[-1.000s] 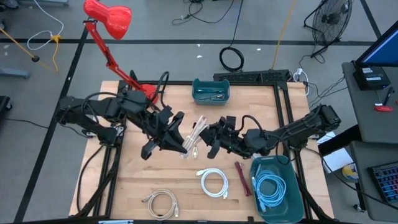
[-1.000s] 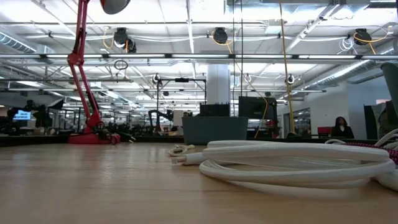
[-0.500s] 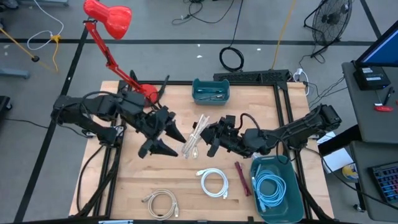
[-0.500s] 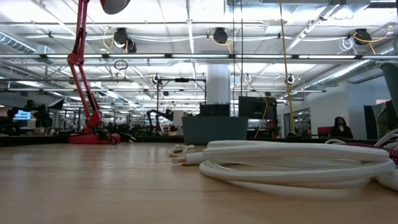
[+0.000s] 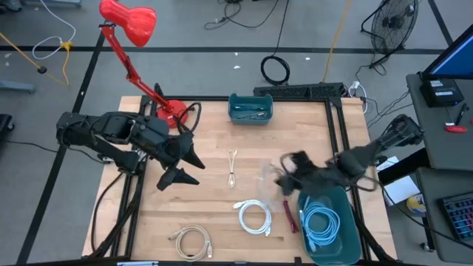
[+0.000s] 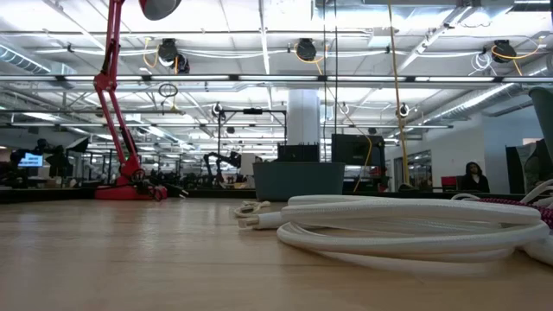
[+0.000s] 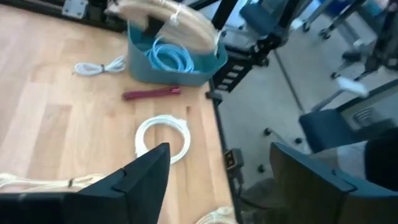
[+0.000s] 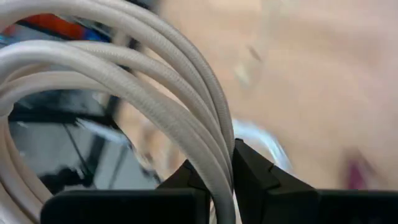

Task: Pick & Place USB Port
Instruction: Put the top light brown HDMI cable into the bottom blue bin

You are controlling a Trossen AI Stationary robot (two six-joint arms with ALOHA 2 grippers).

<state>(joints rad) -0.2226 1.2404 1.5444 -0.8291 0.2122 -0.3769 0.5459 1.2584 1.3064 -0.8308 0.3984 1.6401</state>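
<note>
The cream cable (image 8: pixel 124 81), a looped bundle, is off the counter (image 5: pixel 214 214), pinched between the narrow fingers (image 8: pixel 255 177) of the right pincer (image 5: pixel 290 171), its loops arching away from the grip. The blue bin (image 5: pixel 347 244) holding a blue cable (image 5: pixel 319 224) lies just beside that pincer, toward the counter's near right corner, so I judge the drop falls to the right arm. The left pincer (image 5: pixel 192 168) stands wide and holds nothing, well apart on the left side. A thin cable (image 5: pixel 233 168) lies on the counter between the two arms. The right arm is smeared from above, so its height over the bin is unclear; the low view shows neither pincer
</note>
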